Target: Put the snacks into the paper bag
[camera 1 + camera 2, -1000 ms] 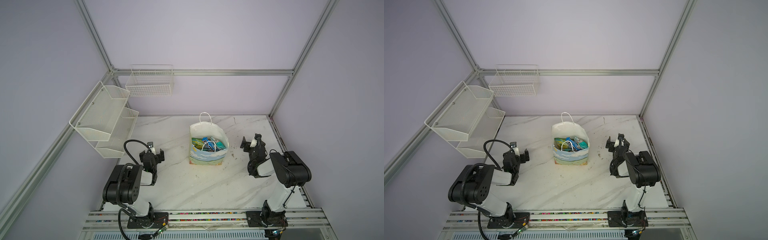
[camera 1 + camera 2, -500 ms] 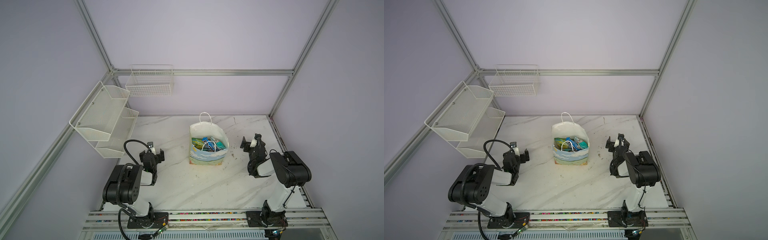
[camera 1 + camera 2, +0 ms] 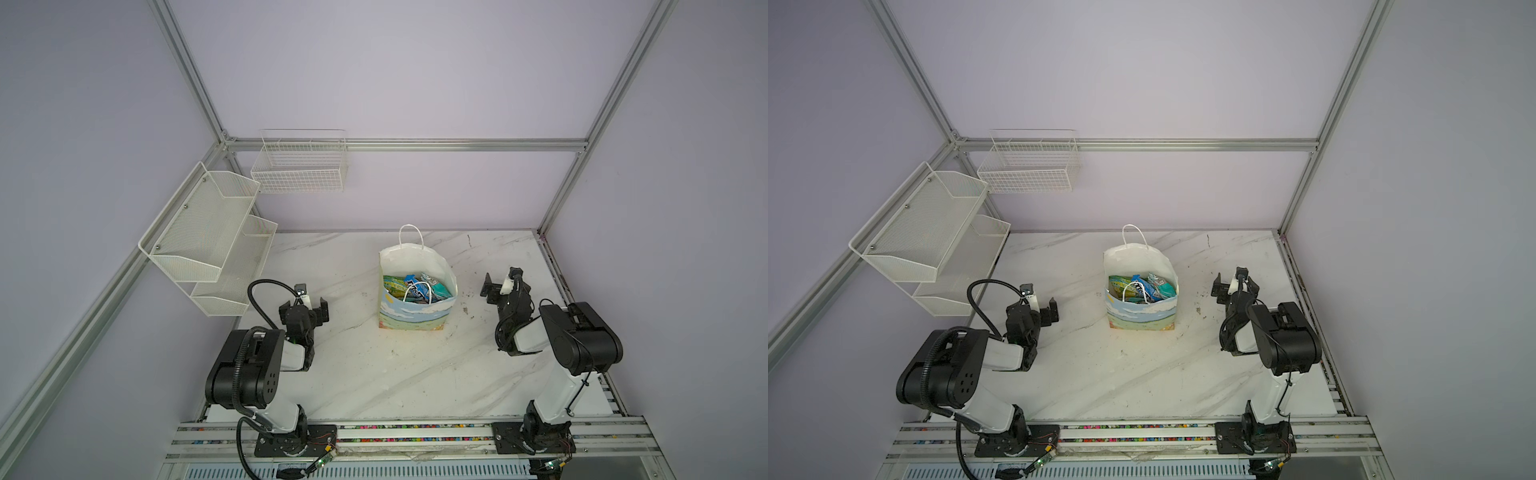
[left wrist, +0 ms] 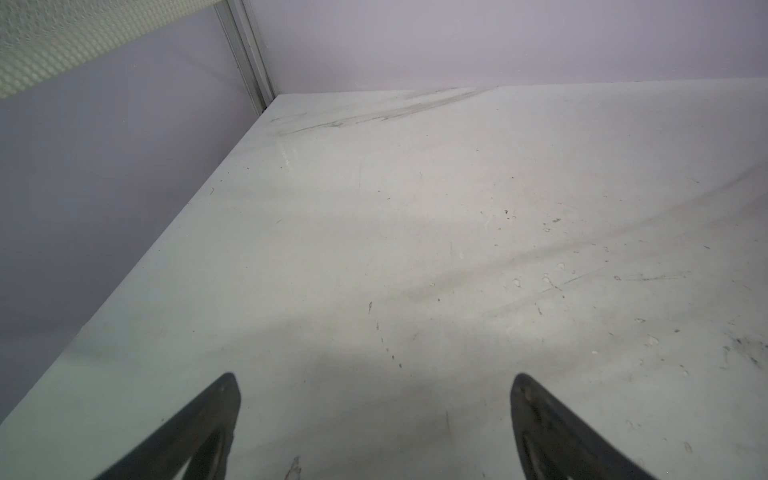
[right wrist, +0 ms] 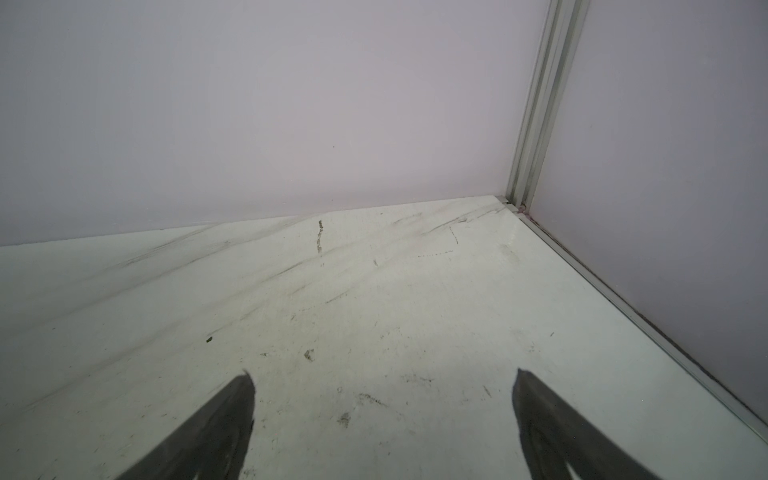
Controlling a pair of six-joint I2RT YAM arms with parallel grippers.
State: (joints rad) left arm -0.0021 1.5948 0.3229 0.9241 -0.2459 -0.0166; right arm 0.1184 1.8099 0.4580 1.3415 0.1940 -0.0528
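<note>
Now left arm (image 3: 249,365) and right arm (image 3: 577,340) crouch folded low, fingers (image 4: 187,424) wide, empty.

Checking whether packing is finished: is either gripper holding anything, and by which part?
Nothing is held. The left gripper and right gripper are open over the table; the snacks lie in the paper bag.

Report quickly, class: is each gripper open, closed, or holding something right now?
The black left gripper: open, holding nothing.
The black right gripper: open, holding nothing.
</note>
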